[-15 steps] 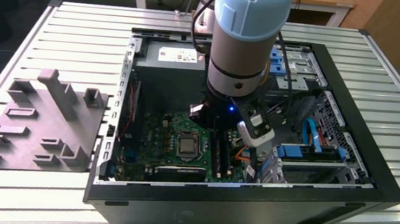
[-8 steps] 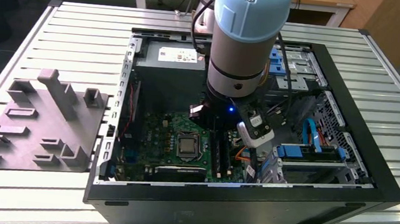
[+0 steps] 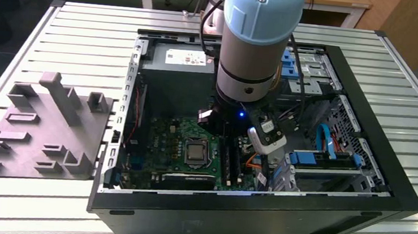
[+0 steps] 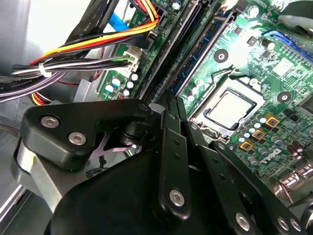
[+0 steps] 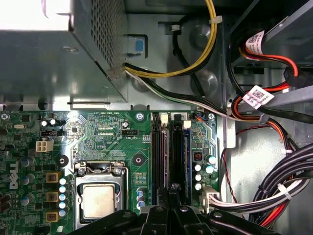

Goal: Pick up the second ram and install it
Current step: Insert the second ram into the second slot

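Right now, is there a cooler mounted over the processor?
No, in the first wrist view the processor shows its bare metal lid, with nothing mounted over it.

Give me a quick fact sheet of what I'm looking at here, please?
Setting: open computer case on a slatted metal table
Arm: reaches down into the case
Tool: low over the memory slots, beside the processor
Memory: a bluish board stands in one slot; whether the tool grips another, cannot tell
Beside case: grey moulded tray, on the exterior view's left
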{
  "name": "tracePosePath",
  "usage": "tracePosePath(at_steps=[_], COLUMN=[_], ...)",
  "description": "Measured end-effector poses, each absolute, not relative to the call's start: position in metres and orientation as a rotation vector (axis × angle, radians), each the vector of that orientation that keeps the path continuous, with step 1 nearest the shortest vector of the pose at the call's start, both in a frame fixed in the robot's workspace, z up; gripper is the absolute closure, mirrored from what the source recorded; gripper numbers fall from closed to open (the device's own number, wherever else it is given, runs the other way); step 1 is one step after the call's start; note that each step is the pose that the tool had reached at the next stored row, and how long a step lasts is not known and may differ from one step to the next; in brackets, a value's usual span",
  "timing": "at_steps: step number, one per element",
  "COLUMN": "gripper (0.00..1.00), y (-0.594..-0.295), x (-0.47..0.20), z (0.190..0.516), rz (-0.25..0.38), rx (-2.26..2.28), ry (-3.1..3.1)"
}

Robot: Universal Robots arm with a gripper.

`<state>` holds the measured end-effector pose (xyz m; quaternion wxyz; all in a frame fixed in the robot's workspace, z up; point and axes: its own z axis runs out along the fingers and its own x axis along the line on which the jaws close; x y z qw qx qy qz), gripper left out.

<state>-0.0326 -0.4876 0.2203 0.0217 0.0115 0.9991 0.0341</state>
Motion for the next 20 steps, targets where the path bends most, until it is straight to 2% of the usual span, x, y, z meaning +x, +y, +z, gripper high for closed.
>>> tracePosePath(at_steps=[20], gripper=[0.89], y=[-0.4809], x=[-0.0325], z=[0.2286], rz=[0.071], rx=[0.036], ry=[3.097])
